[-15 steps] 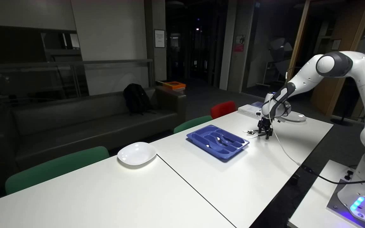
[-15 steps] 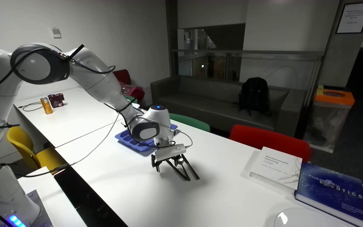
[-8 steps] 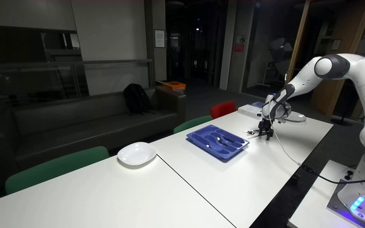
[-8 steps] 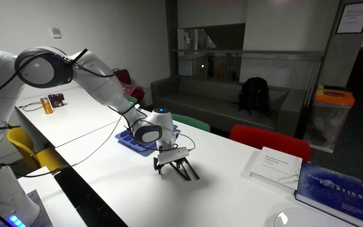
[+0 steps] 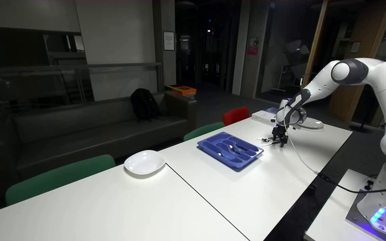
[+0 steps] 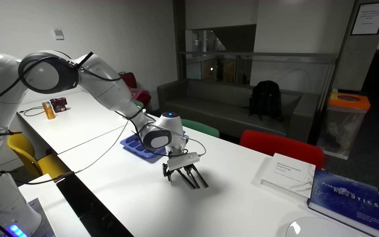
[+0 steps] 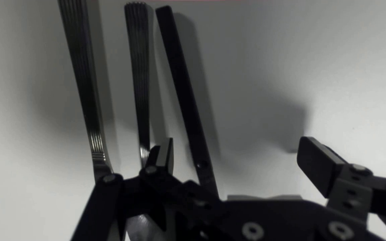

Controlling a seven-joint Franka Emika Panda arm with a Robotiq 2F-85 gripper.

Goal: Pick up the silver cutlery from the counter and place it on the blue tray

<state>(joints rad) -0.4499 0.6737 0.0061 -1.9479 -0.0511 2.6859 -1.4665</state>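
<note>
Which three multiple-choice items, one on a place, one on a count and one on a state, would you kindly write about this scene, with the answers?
1. Where does the blue tray lie?
A) on the sofa
B) on the white table
C) on the red chair

2. How many utensil handles show in the wrist view?
A) one
B) six
C) three

3. How does the pincer stand?
A) open
B) fully shut
C) clamped on a book

Right letters:
1 B: both exterior views show it lying there.
2 C: two ridged ones and a plain black handle can be counted.
3 A: in the wrist view its fingers stand wide apart, with gaps on both sides of the black handle.
</note>
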